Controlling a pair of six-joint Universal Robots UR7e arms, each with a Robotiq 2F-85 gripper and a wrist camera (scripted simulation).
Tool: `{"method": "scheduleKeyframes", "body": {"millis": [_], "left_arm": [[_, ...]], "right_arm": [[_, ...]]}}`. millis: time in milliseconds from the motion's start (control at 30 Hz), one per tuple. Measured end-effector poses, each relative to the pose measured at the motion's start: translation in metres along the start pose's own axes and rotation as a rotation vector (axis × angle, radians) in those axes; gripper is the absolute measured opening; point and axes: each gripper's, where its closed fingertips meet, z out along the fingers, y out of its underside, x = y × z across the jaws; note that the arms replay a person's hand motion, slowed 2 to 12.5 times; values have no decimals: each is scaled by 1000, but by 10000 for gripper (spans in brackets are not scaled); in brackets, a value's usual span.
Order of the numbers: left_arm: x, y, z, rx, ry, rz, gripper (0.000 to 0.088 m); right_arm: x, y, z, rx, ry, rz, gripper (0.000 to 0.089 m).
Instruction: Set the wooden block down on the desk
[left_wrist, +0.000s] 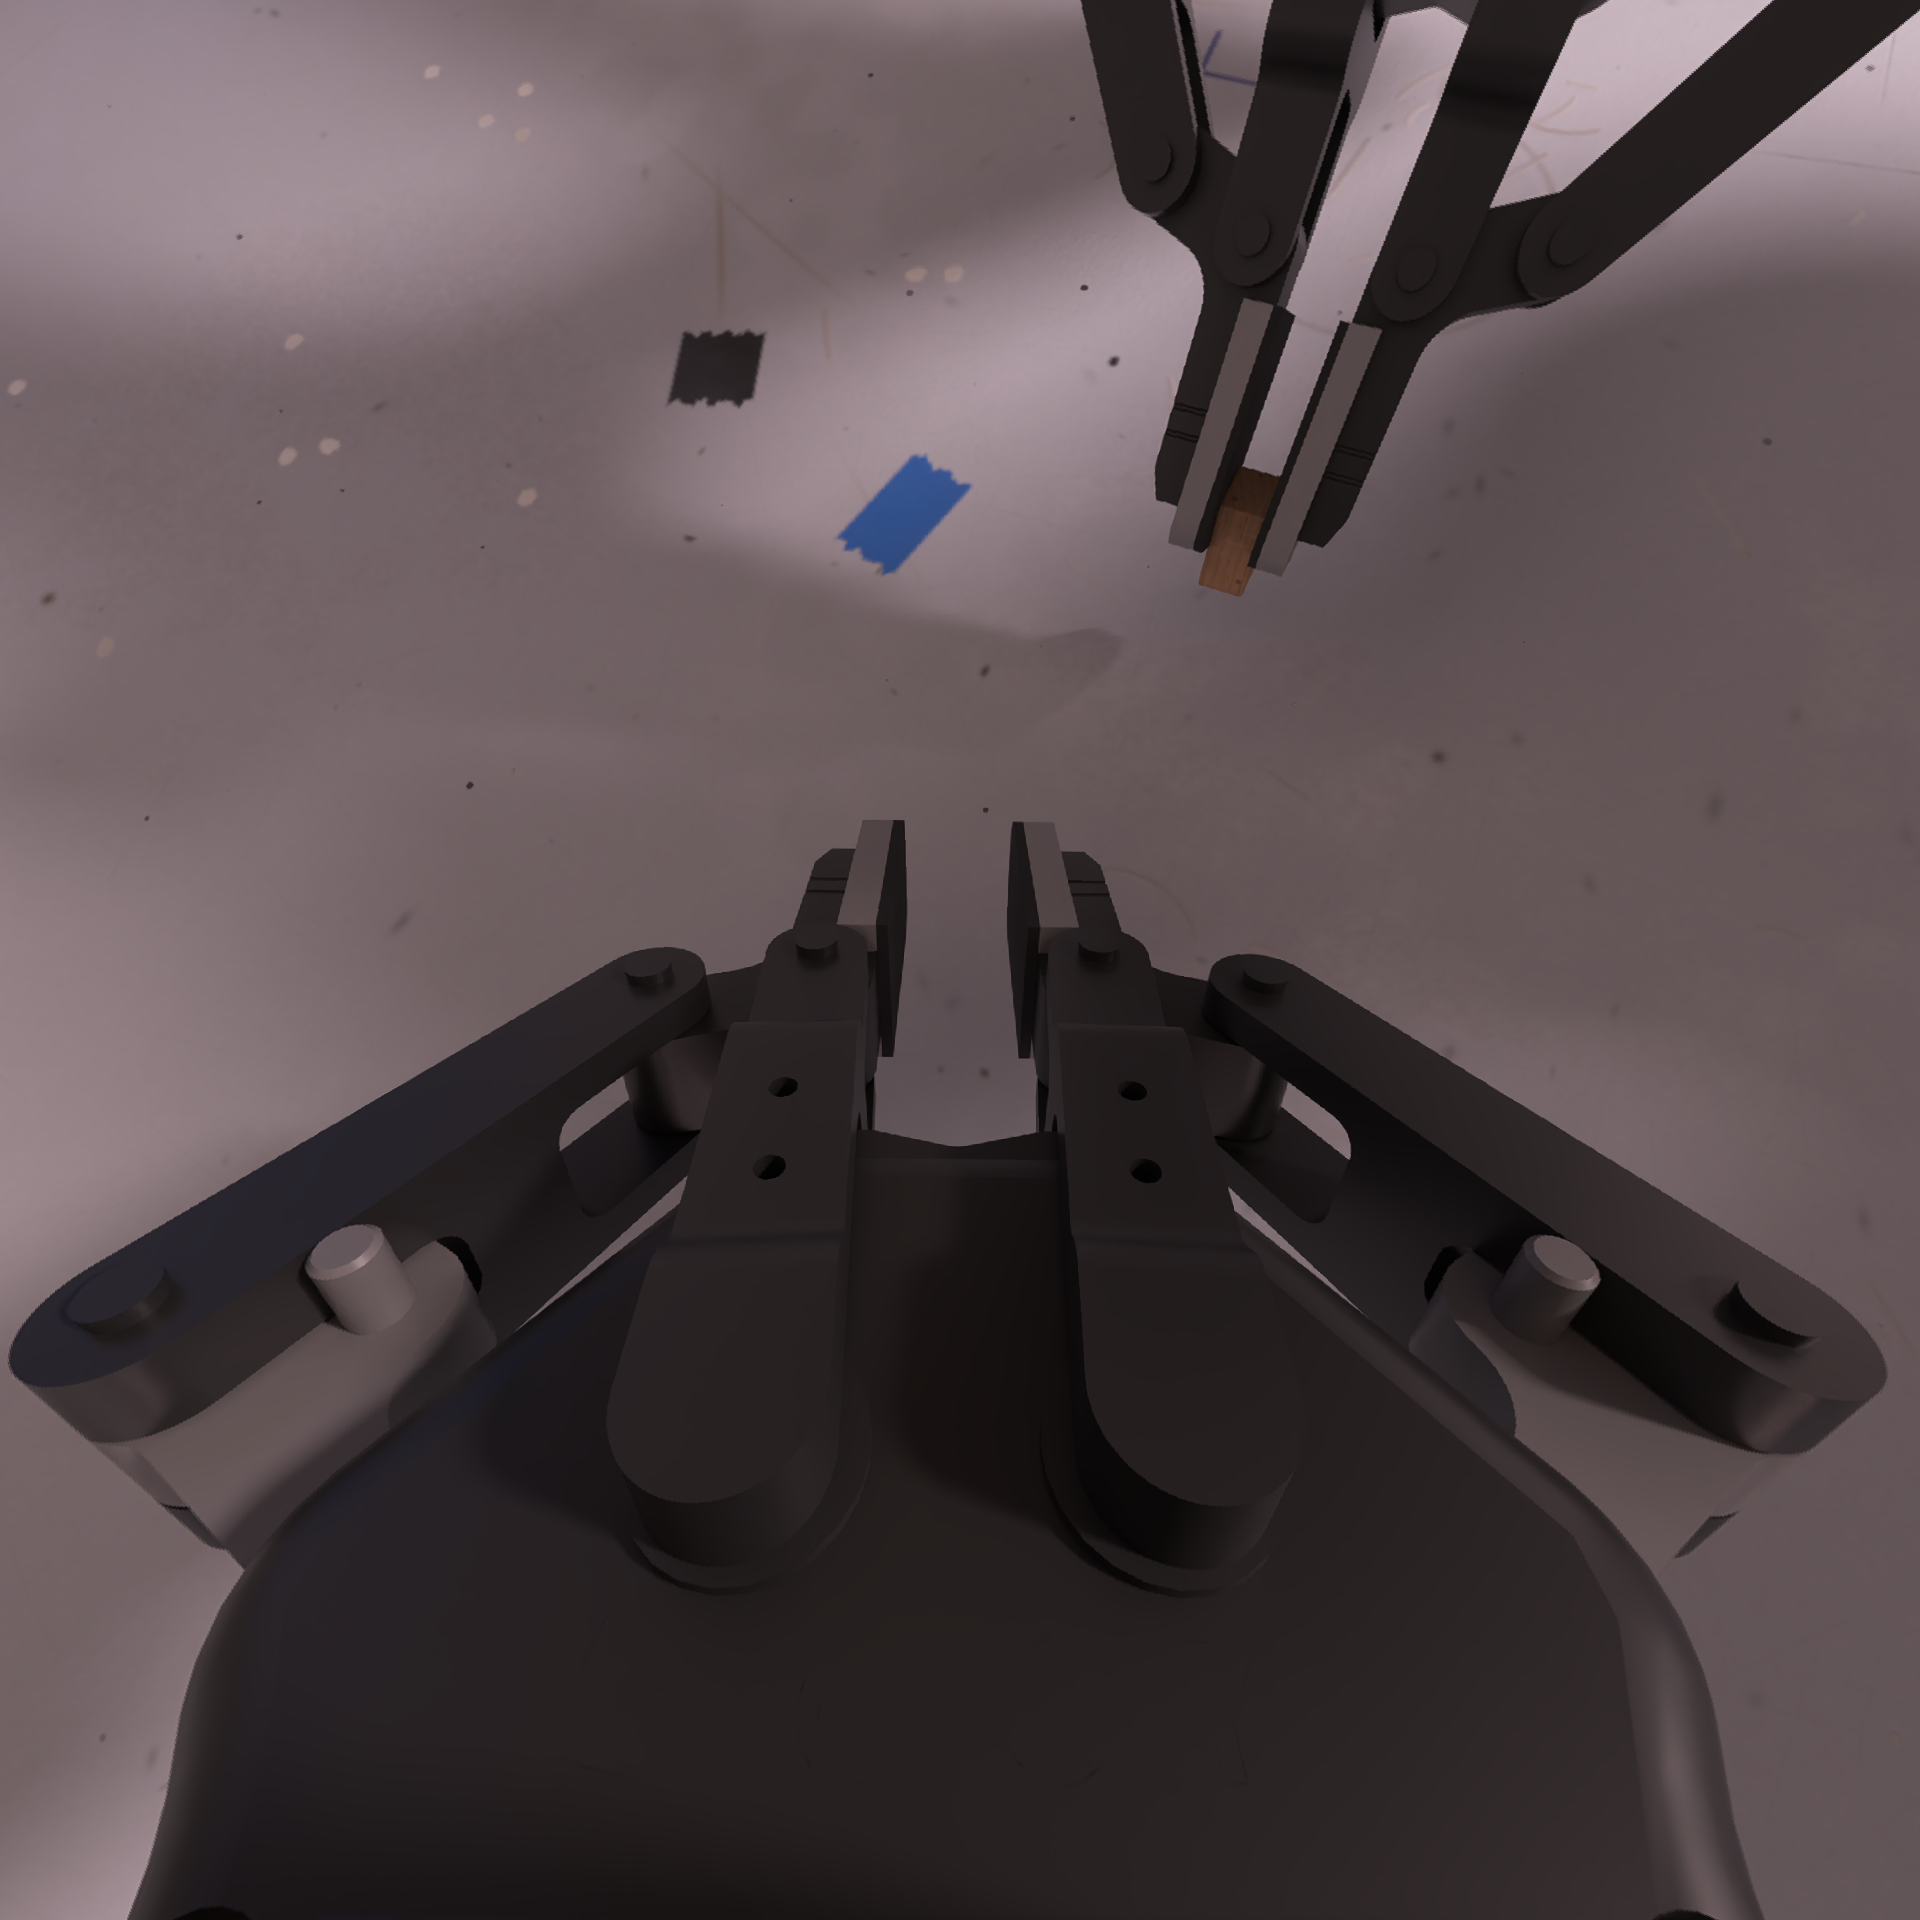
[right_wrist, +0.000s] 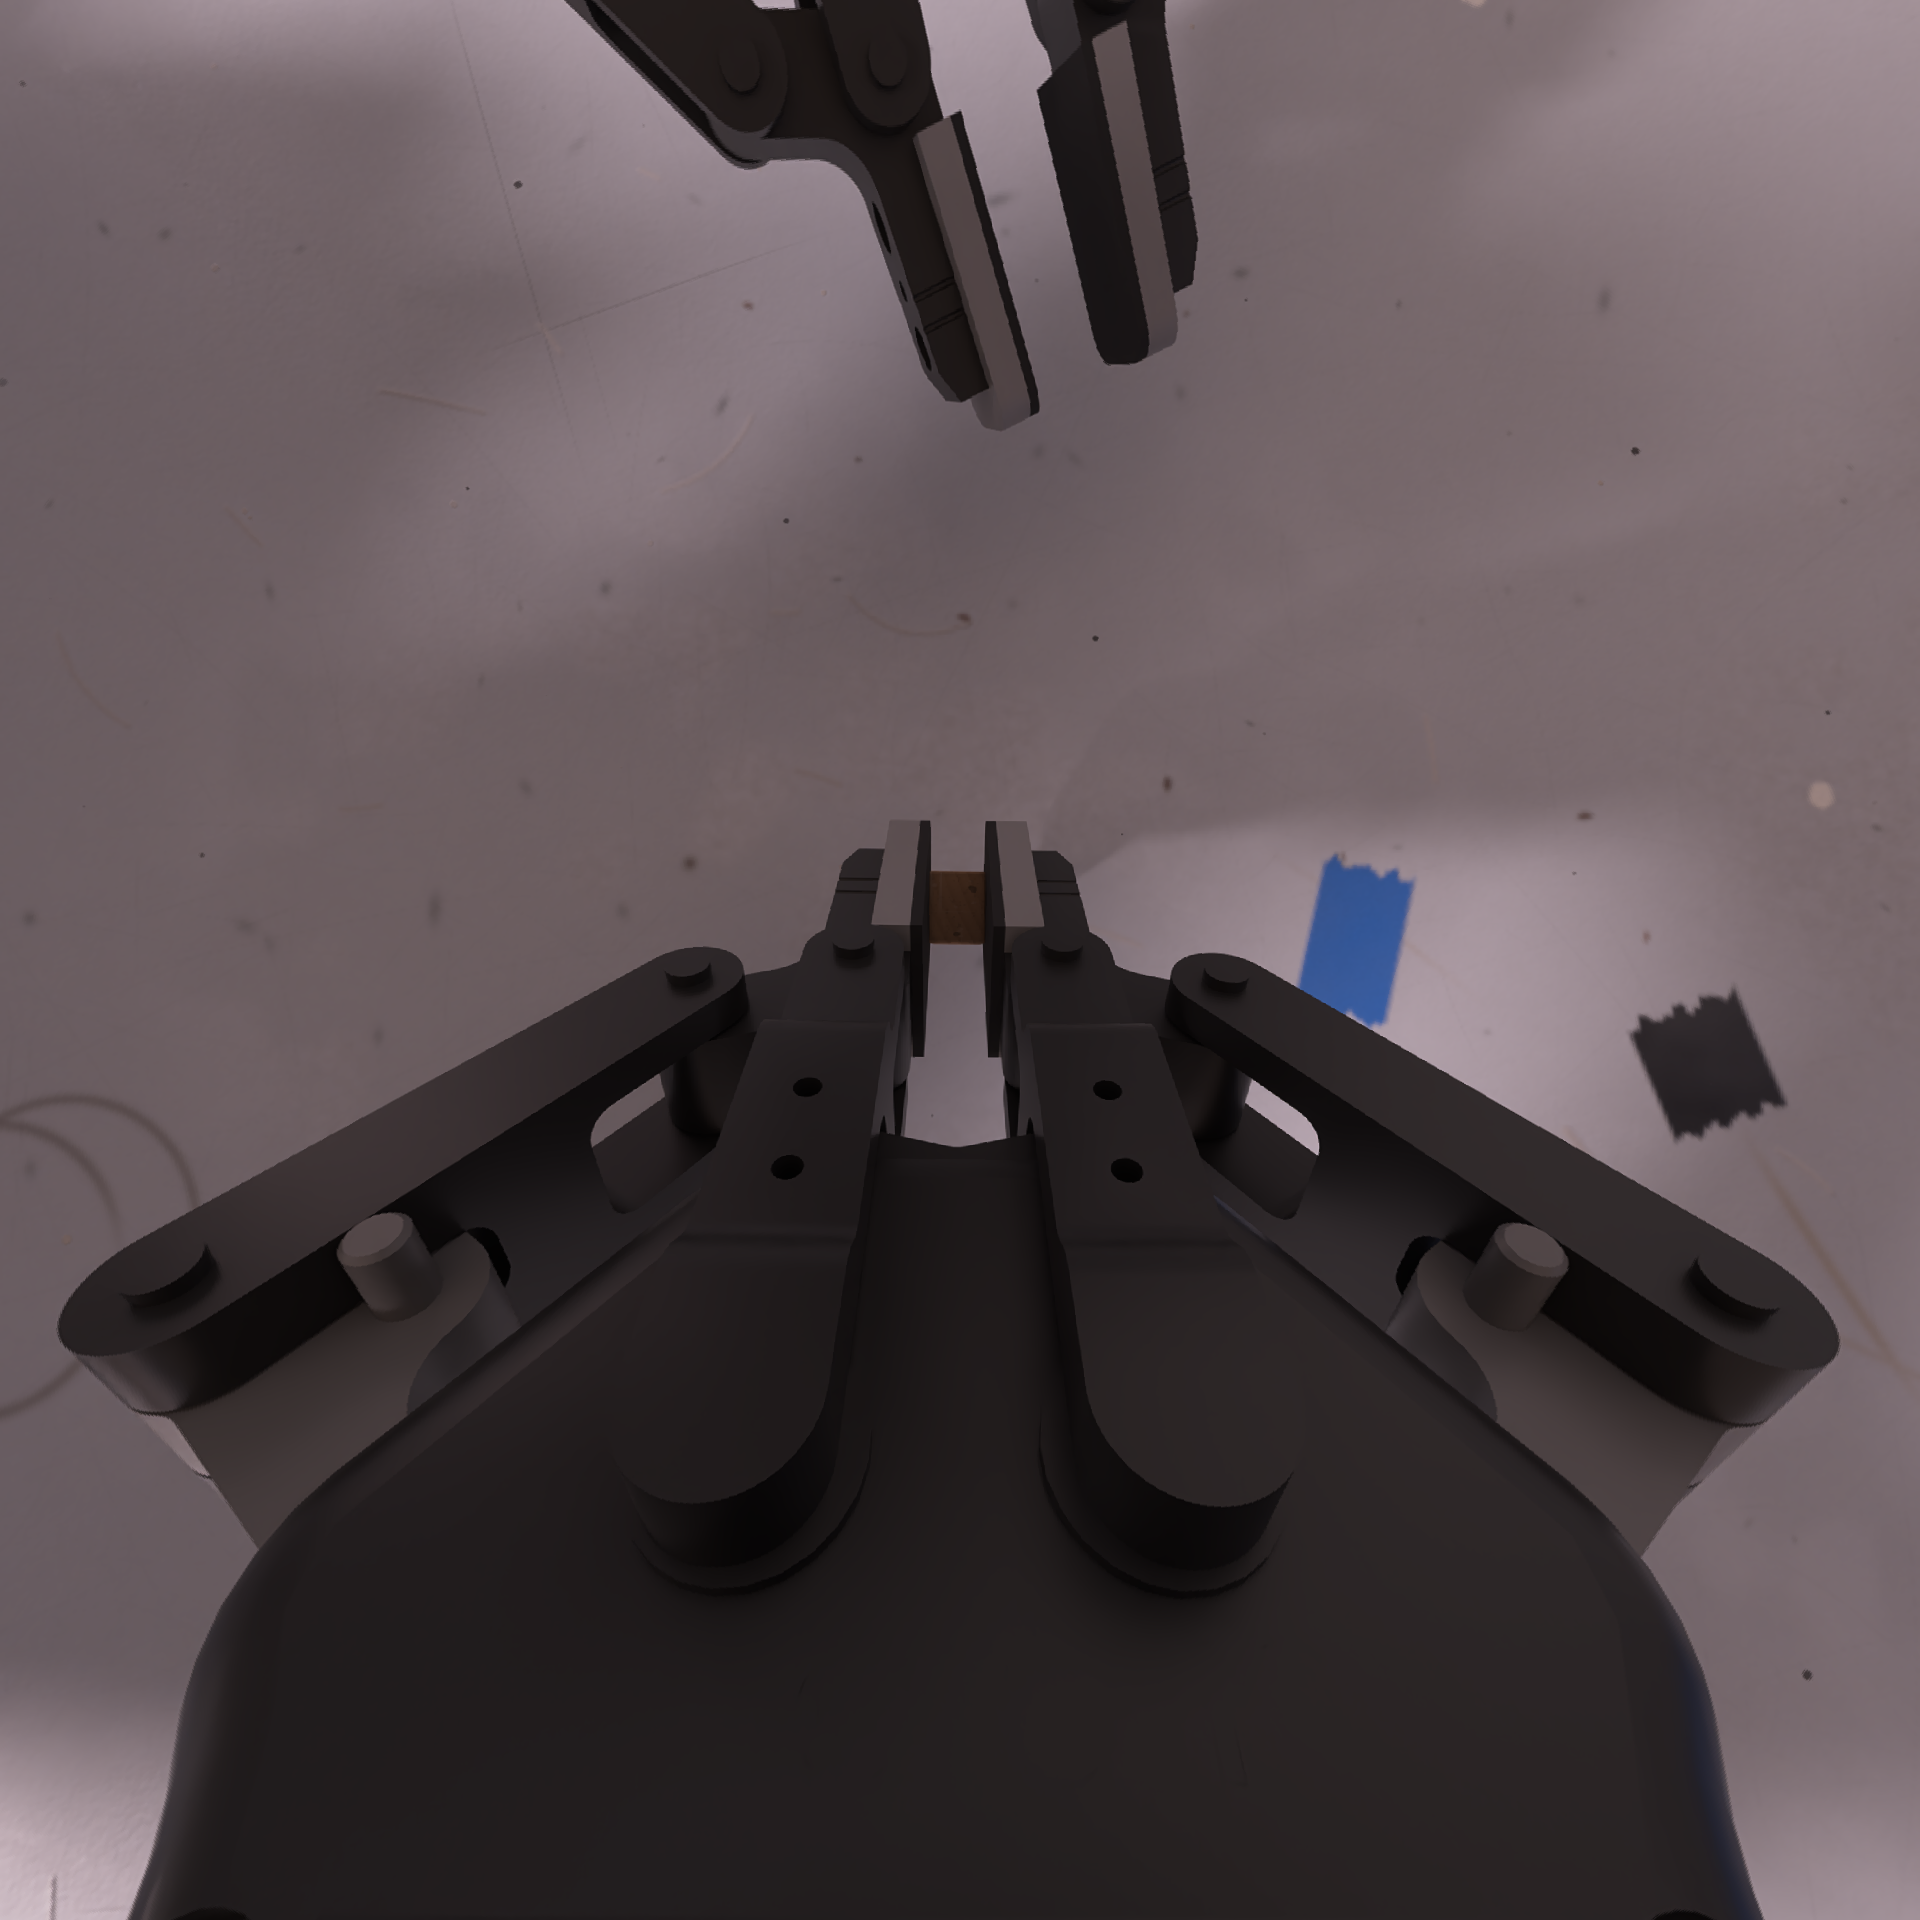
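A small brown wooden block (right_wrist: 957, 908) sits clamped between the pads of my right gripper (right_wrist: 957, 844), held above the grey desk (right_wrist: 416, 623). In the left wrist view the same right gripper (left_wrist: 1238, 551) hangs at the upper right, with the block (left_wrist: 1229, 535) sticking out below its fingertips, clear of the desk (left_wrist: 416, 675). My left gripper (left_wrist: 957, 831) is empty, its jaws a narrow gap apart with bare desk showing between them. It also shows in the right wrist view (right_wrist: 1070, 384) at the top, fingers apart and holding nothing.
A blue tape strip (left_wrist: 904, 513) and a black tape patch (left_wrist: 715, 368) lie flat on the desk; they show in the right wrist view as the blue strip (right_wrist: 1356, 935) and the black patch (right_wrist: 1704, 1065). The desk surface is speckled and scratched.
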Motion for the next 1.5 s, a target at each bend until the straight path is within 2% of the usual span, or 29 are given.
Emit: {"method": "scheduleKeyframes", "body": {"millis": [233, 567, 767, 967, 1233, 1500], "left_arm": [[2, 0, 1, -6, 6, 9, 179], [3, 1, 2, -14, 7, 23, 178], [3, 1, 2, -11, 6, 24, 175], [4, 0, 2, -10, 7, 25, 173], [3, 1, 2, -12, 3, 28, 172], [1, 0, 1, -4, -6, 17, 165]], "right_arm": [[-4, -3, 2, 19, 9, -9, 91], [0, -2, 11, -10, 0, -43, 91], [1, -5, 15, -10, -36, -103, 91], [-1, -9, 16, -18, -104, -186, 92], [1, -7, 17, -76, -166, -292, 92], [5, -3, 20, -126, -216, -340, 91]]}}
